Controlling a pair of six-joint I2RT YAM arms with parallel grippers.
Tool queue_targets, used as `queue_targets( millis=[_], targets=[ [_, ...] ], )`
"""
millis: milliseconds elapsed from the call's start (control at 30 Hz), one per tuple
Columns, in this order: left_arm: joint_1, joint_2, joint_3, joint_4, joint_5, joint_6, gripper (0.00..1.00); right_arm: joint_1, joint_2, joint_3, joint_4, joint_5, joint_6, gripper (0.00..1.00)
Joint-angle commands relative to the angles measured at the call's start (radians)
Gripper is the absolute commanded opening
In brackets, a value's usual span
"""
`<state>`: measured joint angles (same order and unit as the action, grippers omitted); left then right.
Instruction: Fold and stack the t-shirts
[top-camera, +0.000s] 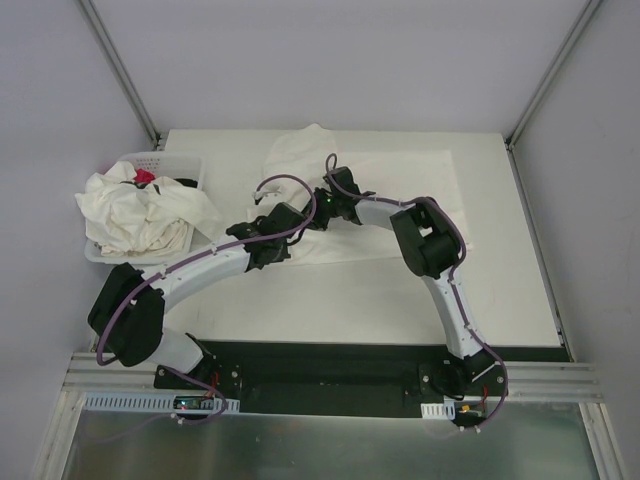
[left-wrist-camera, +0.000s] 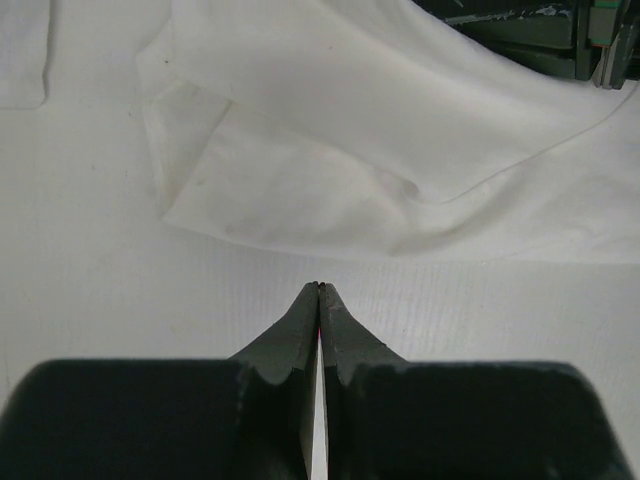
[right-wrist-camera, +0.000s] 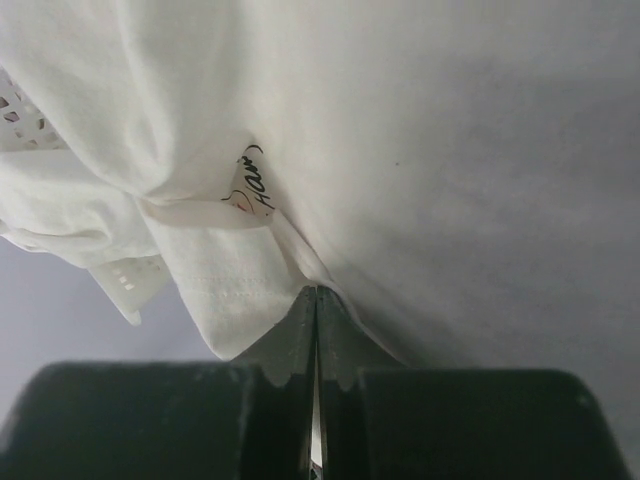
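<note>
One t-shirt (top-camera: 370, 195) lies spread on the bench (top-camera: 500, 290), not yet folded; more wait crumpled in the basket (top-camera: 165, 165). The left pincer (left-wrist-camera: 319, 288) is closed on nothing, and the right pincer (right-wrist-camera: 316, 291) pinches the shirt's edge.

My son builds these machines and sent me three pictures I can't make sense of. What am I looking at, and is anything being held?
The overhead picture shows two jointed robot arms bolted to the near edge of a white table. An off-white cotton t-shirt lies spread there, and more crumpled shirts fill a white perforated plastic basket at the left. The other two pictures come from cameras on each wrist, looking past dark fingers. The left end effector is shut on nothing, poised just short of the shirt's edge. The right end effector is shut at a fold of the shirt near its label, apparently pinching the cloth.
</note>
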<state>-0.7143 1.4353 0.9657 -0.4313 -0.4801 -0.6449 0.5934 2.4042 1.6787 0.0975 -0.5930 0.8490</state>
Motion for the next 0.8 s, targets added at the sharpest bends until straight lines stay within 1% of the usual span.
queue_targets(
  millis=[0,133,400,767],
  targets=[
    [-0.007,0.026,0.002,-0.007,-0.014,-0.016,0.00,0.003,0.000,0.036,0.004,-0.008,0.009,0.01],
    [-0.008,0.076,0.013,-0.007,-0.020,-0.027,0.00,-0.007,-0.008,0.049,-0.004,-0.005,0.002,0.01],
    [-0.007,0.195,0.076,-0.006,-0.100,-0.024,0.00,-0.026,-0.042,0.053,-0.042,0.013,-0.033,0.01],
    [-0.007,0.234,0.093,0.006,-0.087,-0.053,0.00,-0.122,-0.100,0.050,-0.093,0.030,-0.090,0.01]
  ],
)
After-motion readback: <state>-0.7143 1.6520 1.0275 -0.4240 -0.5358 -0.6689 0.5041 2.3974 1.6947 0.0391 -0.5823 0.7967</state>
